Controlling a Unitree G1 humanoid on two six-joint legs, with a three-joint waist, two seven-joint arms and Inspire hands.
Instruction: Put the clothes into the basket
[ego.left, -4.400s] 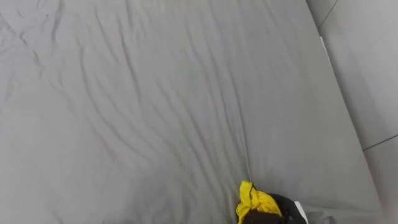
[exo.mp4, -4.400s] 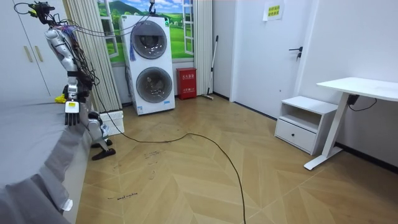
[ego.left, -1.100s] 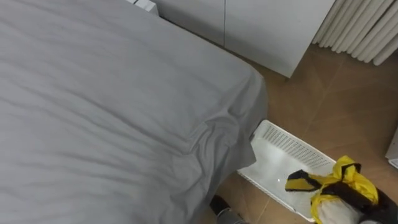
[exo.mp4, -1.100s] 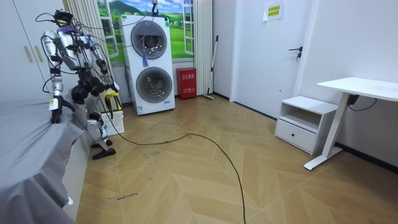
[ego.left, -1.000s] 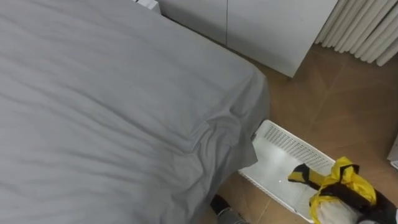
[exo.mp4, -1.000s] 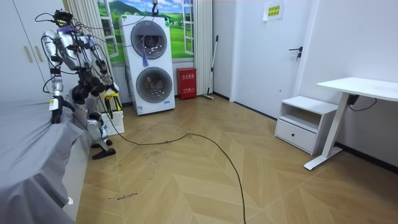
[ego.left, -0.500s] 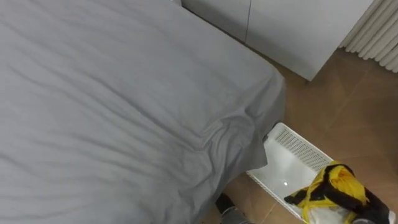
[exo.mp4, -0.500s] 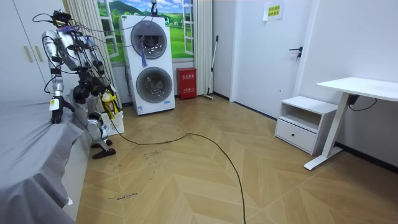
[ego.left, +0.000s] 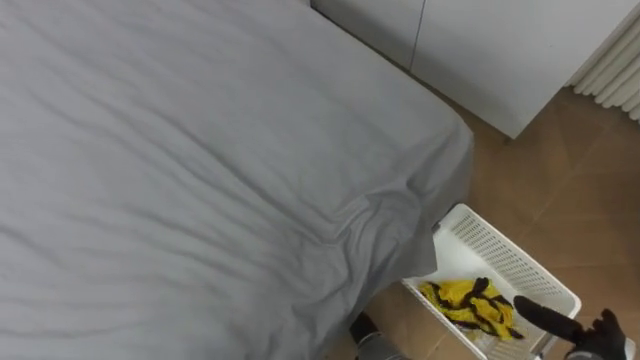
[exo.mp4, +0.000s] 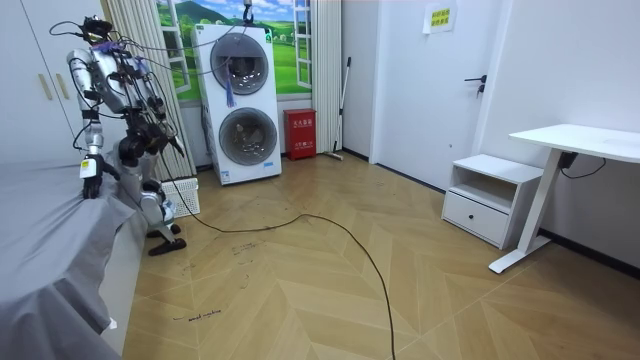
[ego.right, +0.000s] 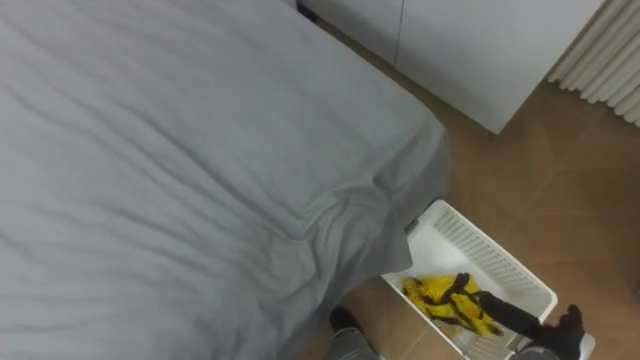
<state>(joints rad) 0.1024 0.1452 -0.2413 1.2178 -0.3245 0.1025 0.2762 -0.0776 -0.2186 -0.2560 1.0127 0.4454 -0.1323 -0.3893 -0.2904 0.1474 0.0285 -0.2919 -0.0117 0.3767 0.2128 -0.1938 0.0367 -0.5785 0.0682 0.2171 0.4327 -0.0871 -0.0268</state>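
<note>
Lying crumpled inside the white basket (ego.left: 492, 246) by the grey bed's (ego.left: 200, 150) corner is the yellow-and-black garment (ego.left: 462, 300). The right hand (ego.left: 560, 321) hovers over the basket's near rim, fingers straight and apart. The left hand (exo.mp4: 87, 172) hangs at the bed's edge, its pose too small to tell.

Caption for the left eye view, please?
Yellow-and-black garment lies in the white basket beside the grey-sheeted bed, right hand close by.

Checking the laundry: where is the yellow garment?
In the eye views' lower right, the yellow garment lies inside the white basket on the floor, beside the grey bed's corner.
</note>
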